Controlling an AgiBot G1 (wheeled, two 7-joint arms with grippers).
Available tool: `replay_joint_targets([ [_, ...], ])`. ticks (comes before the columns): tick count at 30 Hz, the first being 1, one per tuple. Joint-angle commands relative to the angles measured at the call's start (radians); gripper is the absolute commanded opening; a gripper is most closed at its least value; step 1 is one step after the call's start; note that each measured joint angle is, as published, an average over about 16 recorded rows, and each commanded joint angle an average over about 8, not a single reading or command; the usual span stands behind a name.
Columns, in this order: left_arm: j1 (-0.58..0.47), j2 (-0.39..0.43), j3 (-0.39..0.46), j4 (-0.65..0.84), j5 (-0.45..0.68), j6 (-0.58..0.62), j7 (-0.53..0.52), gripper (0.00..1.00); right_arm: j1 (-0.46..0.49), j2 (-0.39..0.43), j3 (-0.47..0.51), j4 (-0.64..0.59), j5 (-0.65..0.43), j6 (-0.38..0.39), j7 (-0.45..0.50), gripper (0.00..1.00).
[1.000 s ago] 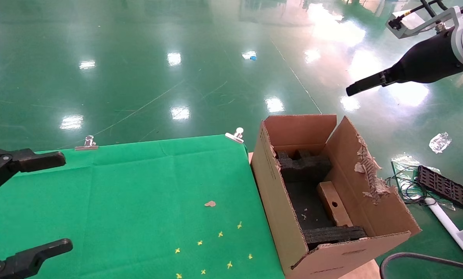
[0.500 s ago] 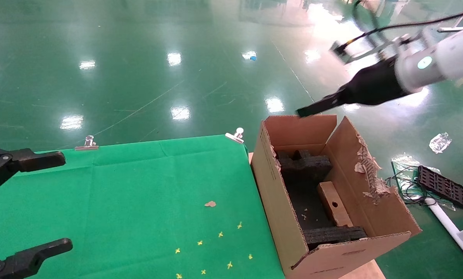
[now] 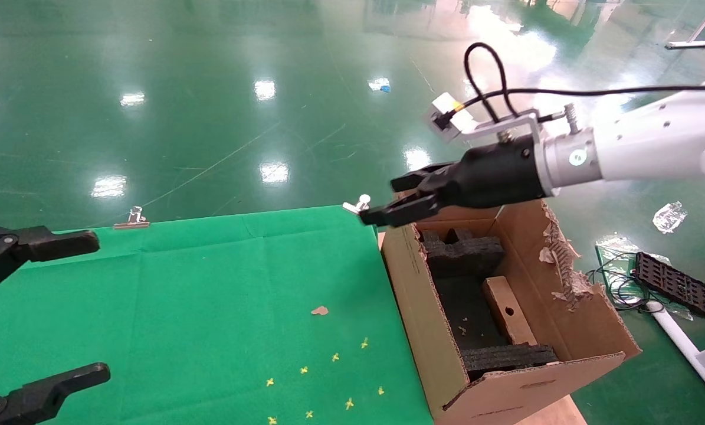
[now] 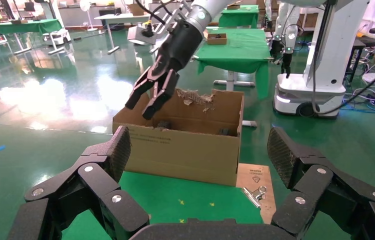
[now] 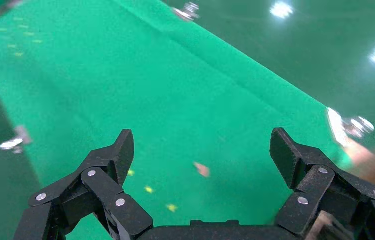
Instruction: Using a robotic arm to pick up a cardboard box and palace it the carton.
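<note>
The large brown carton (image 3: 414,307) stands open just right of the green table, with black foam inserts (image 3: 464,255) inside. The small cardboard box (image 3: 508,319) leans inside it against the right wall, round hole showing. My right gripper (image 3: 381,200), black on the white robotic arm (image 3: 653,147), hovers open and empty over the carton's far left corner, pointing toward the table. Its wrist view shows only green cloth between its fingers (image 5: 201,145). My left gripper (image 3: 95,307) rests open and empty over the table's left edge. From its wrist view (image 4: 199,145) I see the carton (image 4: 185,150) and the right gripper (image 4: 148,102).
The green cloth table (image 3: 210,283) carries a small brown scrap (image 3: 320,310), yellow marks and binder clips (image 3: 358,205) at its far edge. On the floor right of the carton lie a black tray with cables (image 3: 674,283). The carton's right flap (image 3: 564,260) is torn.
The right arm has swung down and left from high at the far right to just over the carton's far left corner. The left gripper and the box have not moved.
</note>
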Motion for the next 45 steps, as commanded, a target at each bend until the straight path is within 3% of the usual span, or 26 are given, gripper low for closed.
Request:
replay_joint_targets([
  [1, 0.0, 0.0, 0.0, 0.0, 0.0, 0.0, 0.0, 1.0, -0.04, 0.006, 0.04, 0.034, 0.024, -0.007, -0.022, 1.0],
  [34, 0.0, -0.001, 0.002, 0.0, -0.001, -0.001, 0.001, 1.0, -0.668, 0.102, 0.676, 0.563, 0.404, -0.125, -0.372, 1.0],
  [40, 0.0, -0.001, 0.002, 0.0, -0.001, -0.001, 0.001, 1.0, -0.721, 0.11, 0.727, 0.605, 0.435, -0.135, -0.393, 1.0],
  [45, 0.0, -0.001, 0.002, 0.0, -0.001, -0.001, 0.001, 1.0, -0.71, 0.109, 0.717, 0.596, 0.43, -0.134, -0.388, 1.0],
])
